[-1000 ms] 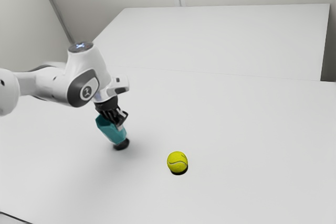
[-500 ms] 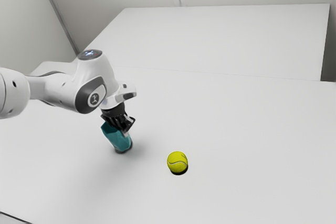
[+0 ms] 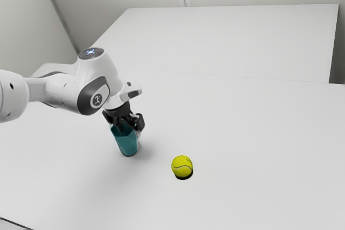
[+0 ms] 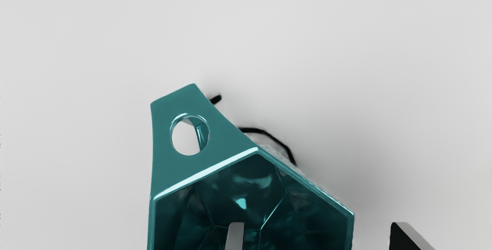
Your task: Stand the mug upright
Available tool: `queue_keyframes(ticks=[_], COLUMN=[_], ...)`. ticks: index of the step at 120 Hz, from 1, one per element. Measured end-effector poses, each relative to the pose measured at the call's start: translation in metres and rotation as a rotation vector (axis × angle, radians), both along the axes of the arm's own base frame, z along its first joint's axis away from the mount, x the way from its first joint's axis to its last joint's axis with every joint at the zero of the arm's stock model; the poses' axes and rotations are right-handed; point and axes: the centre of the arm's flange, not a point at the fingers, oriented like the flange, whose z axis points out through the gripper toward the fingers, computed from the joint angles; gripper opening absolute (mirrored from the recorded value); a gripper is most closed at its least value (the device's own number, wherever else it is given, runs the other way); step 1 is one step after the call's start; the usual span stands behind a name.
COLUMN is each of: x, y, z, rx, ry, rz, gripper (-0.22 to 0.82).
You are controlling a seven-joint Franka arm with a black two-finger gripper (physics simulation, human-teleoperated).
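Note:
My gripper (image 3: 132, 124) is over the top of the teal mug (image 3: 128, 143) in the exterior view, and the mug stands on the table close to upright. Seen from the wrist, the gripper (image 4: 317, 238) is open across one wall of the mug (image 4: 177, 173). One finger (image 4: 235, 236) reaches over the mug's dark inside; the other is outside the wall, with a gap between. The mug's handle, pierced by a round hole, juts out away from the fingers. Its underside is hidden.
A yellow tennis ball (image 3: 182, 166) rests on the white table (image 3: 242, 133), a short way from the mug toward the exterior view's right. A raised-looking white surface (image 3: 226, 41) extends behind, near the walls.
The mug has swung from a strong lean to nearly upright and shifted slightly toward the exterior view's right. My hand moved with it, and the fingers now look spread wider.

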Motion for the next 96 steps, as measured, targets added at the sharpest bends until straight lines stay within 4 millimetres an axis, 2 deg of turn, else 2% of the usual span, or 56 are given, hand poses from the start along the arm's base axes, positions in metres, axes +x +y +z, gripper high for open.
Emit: queue_keyframes(ticks=[14,32,62,96], x=[0.000,0.000,0.023,0.050], y=[-0.005,-0.005,-0.016,-0.025], z=[0.017,0.042,0.112,0.167], rx=[-0.002,-0.012,-0.028,-0.040], ry=[-0.038,-0.084,-0.101,-0.027], rz=[-0.005,0.004,0.004,-0.002], gripper=[0.47,0.53,0.57,0.59])
